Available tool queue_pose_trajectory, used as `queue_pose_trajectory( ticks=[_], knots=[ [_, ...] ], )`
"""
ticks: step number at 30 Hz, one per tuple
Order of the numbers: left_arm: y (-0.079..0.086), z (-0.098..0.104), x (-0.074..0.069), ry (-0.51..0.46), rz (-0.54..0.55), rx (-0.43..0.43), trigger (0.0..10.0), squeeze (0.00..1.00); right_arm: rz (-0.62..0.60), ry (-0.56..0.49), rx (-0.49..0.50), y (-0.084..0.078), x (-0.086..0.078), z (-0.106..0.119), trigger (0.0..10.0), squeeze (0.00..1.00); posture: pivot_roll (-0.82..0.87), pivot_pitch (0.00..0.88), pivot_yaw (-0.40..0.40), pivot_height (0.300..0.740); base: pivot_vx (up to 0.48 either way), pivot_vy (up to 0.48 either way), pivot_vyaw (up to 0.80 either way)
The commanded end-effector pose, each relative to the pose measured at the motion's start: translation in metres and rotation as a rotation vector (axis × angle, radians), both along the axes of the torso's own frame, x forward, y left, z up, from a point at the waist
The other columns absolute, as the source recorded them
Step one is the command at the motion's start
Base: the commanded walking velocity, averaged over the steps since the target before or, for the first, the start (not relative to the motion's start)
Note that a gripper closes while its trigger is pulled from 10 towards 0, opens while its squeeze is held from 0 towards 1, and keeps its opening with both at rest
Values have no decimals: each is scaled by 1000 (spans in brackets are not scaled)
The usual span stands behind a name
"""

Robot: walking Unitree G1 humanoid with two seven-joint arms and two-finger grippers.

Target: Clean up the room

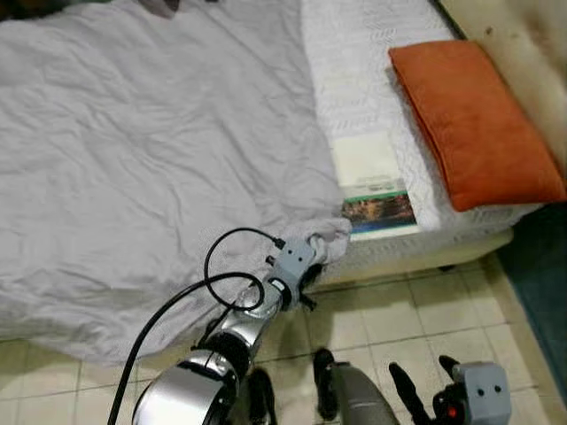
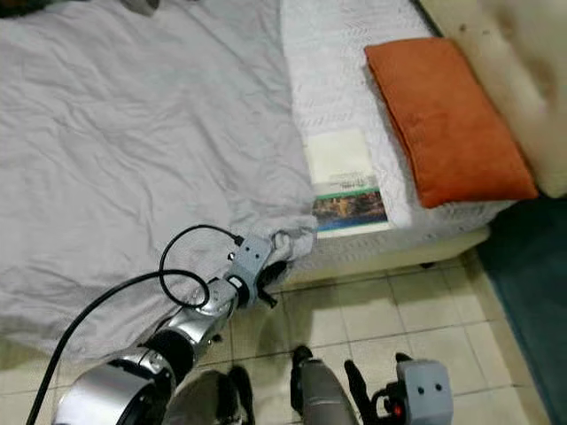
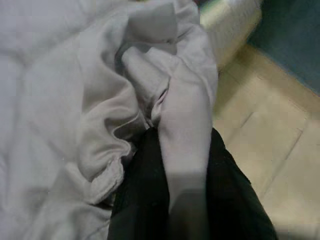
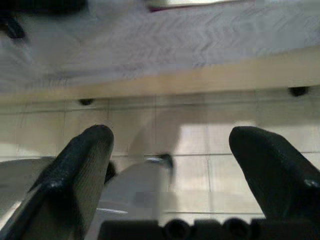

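Left tool (image 1: pixel 312 258) pinches grey blanket (image 1: pixel 151 150) corner at bed (image 1: pixel 416 252) edge.
We judge: gripped for pulling straight; right tool (image 4: pixel 170 165) gapes wide, holding nothing, over floor (image 1: pixel 407 310).

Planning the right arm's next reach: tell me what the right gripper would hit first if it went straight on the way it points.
Probably the tiled floor, then the bed base beyond it. The right gripper hangs open and low, nothing between its fingers. Depth is unclear.
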State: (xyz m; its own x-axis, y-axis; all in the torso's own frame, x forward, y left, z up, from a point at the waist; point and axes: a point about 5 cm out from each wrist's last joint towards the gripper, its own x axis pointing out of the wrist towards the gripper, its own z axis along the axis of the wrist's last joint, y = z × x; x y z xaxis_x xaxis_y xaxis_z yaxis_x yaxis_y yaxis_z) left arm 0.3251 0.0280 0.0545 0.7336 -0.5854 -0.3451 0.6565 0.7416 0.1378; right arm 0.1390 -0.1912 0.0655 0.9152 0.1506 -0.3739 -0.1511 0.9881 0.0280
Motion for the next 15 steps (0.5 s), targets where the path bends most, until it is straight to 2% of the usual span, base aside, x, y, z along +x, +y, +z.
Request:
queue_pose_trajectory(
  ticks=[1,2,3,4,5,8,9,12,15],
  knots=[
    [-24,-23,-27,96,-77,32,10000,0,-1,16,-11,-1,-5,-1,10000,0,-355,362,60,740,0,0,0],
    [-25,-26,-30,100,-82,50,10000,0,-1,17,-11,0,-5,-1,10000,0,-355,362,60,740,0,0,0],
    [-27,-40,-42,125,-117,148,10000,0,2,19,-10,0,-5,-1,10000,0,-357,367,60,740,0,0,0],
    [-27,-47,-49,136,-135,201,10000,0,4,21,-9,1,-5,-2,10000,0,-358,367,61,740,0,0,0],
    [-27,-47,-49,136,-135,201,10000,0,4,21,-9,1,-5,-2,10000,0,-358,367,61,740,0,0,0],
    [-26,-62,-64,178,-171,272,10000,0,8,24,-6,2,-6,-1,10000,0,-362,373,66,740,0,0,0],
    [-26,-62,-64,178,-171,272,10000,0,8,24,-6,2,-6,-1,10000,0,-362,373,66,740,0,0,0],
    [-35,-73,-83,225,-234,295,10000,0,9,32,-5,3,-9,-2,10000,0,-361,379,68,740,0,0,0],
    [-40,-77,-91,242,-258,303,10000,0,12,36,-4,4,-10,-3,10000,0,-363,379,70,740,0,0,0]
  ],
)
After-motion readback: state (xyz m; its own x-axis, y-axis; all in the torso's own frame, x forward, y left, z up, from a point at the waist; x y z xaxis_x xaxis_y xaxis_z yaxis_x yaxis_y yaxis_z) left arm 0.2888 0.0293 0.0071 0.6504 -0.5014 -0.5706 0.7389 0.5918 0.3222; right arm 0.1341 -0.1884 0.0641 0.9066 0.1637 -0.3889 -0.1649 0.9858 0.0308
